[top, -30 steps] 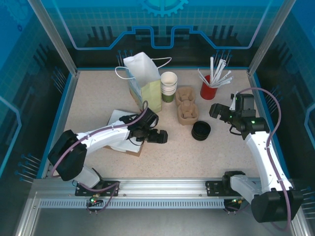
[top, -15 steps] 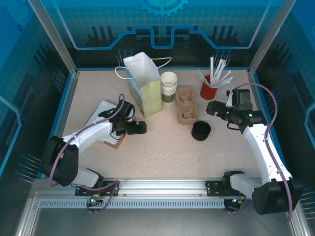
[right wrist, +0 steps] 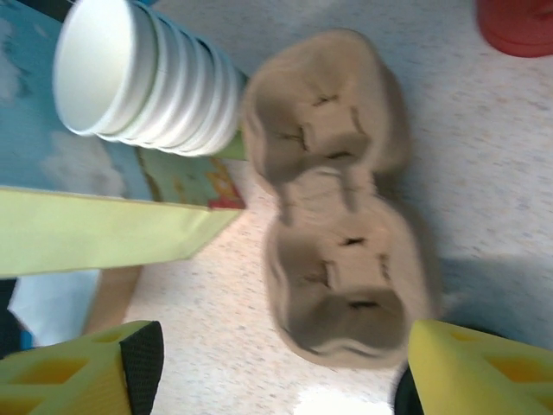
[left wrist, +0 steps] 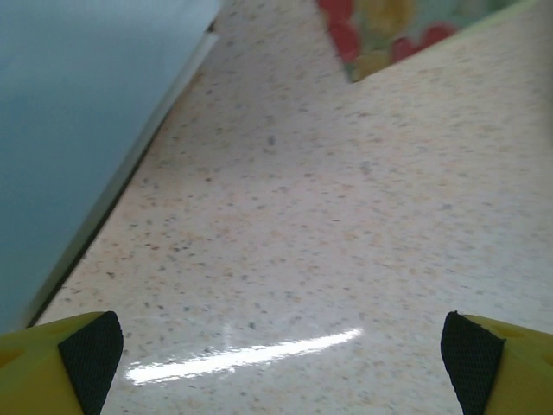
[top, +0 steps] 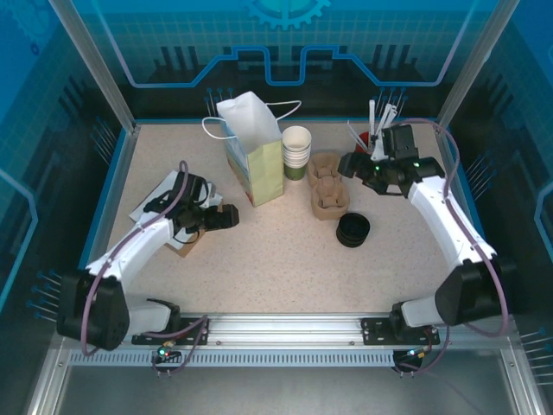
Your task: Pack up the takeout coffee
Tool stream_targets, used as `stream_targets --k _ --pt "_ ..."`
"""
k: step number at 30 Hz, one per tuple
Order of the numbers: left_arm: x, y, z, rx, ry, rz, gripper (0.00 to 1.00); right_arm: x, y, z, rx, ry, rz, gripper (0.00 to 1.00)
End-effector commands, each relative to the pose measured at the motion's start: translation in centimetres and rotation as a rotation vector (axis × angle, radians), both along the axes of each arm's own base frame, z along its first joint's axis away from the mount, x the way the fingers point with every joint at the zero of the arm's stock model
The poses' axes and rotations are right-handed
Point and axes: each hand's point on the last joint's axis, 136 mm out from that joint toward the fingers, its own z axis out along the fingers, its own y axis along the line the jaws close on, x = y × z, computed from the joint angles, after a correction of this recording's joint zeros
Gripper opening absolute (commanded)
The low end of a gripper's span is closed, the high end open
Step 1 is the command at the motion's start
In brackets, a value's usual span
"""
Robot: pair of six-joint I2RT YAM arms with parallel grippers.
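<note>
No lidded takeout coffee is in view. My left gripper (top: 226, 216) hovers low over bare tabletop at the left, in front of the paper bag (top: 255, 147). It is open, and in the left wrist view nothing lies between its wide-set fingers (left wrist: 281, 354). My right gripper (top: 350, 164) hangs over the cardboard cup carrier (top: 328, 186). It is open too, with the carrier (right wrist: 337, 207) showing between its fingers (right wrist: 276, 363) in the right wrist view.
A stack of lidless cream-and-green cups (top: 296, 151) stands beside the bag and carrier. A stack of black lids (top: 352, 230) sits in front of the carrier. A red cup of white sticks (top: 367, 156) is behind my right gripper. Flat papers (top: 164, 207) lie under my left arm.
My left arm has swung left and away from the table's middle. My right arm has reached forward and left, from beside the lids to over the carrier.
</note>
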Motion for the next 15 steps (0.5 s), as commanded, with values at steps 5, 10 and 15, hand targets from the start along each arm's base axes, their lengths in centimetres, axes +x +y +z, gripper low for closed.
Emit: stream_targets --k 5,10,15 --pt "-1.7 -1.3 4.7 -0.191 -0.124 0.043 0.99 5.8 5.5 2.9 0.152 -0.015 0.078 0.67" --pt "-2.9 -1.0 5.9 -0.236 -0.152 0.089 0.99 9.3 7.1 1.7 0.126 0.029 0.096 0.58" --pt "-3.8 -0.5 6.5 -0.228 -0.178 0.107 0.99 12.0 8.1 0.5 0.115 0.064 0.109 0.52"
